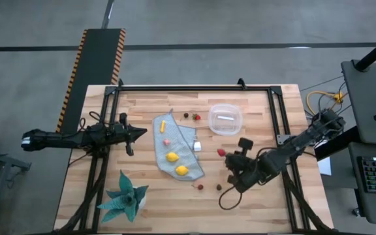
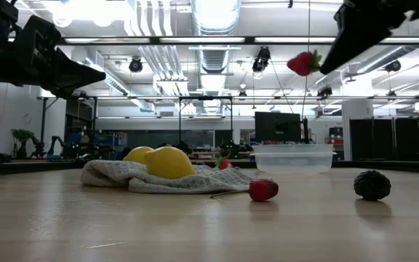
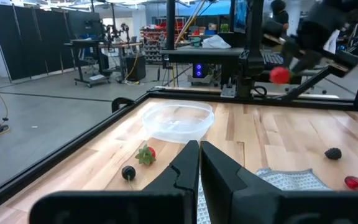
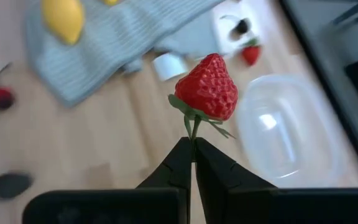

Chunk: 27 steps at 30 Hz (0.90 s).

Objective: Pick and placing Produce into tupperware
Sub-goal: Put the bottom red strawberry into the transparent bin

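Wooden table (image 1: 149, 196) carries a grey-blue cloth (image 1: 175, 147) at centre, with two lemons (image 1: 177, 163) lying on it. Tupperware (image 1: 225, 119) sits at 1 o'clock from the cloth, apart from it. Left gripper (image 1: 142, 132), at 9 o'clock, is fully closed and holds nothing. Right gripper (image 4: 193, 149), at 4 o'clock, is closed on the stem of a strawberry (image 4: 207, 87), held clear of the table.

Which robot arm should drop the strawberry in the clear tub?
Right. The right gripper is shut on the strawberry stem, lifted near the tupperware. The left gripper is shut, holding nothing.
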Each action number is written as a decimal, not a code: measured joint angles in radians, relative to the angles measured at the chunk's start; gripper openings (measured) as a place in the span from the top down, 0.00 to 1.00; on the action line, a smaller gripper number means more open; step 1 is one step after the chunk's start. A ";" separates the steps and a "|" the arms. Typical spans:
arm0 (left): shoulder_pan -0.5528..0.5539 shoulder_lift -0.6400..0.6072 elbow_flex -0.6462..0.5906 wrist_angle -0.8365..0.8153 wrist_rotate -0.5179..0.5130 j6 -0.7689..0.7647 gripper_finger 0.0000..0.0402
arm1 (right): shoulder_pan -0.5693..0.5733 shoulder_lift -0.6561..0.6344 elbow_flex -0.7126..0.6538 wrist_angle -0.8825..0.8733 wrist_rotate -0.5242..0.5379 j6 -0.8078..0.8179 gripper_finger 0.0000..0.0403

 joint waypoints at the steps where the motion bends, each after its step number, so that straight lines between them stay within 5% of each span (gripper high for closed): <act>1: 0.000 0.000 0.000 0.000 0.000 0.000 1.00 | -0.008 -0.010 -0.002 0.000 0.014 -0.010 0.98; 27: 0.000 0.004 0.000 0.000 0.000 0.000 1.00 | -0.023 -0.138 -0.017 0.005 0.098 -0.021 0.98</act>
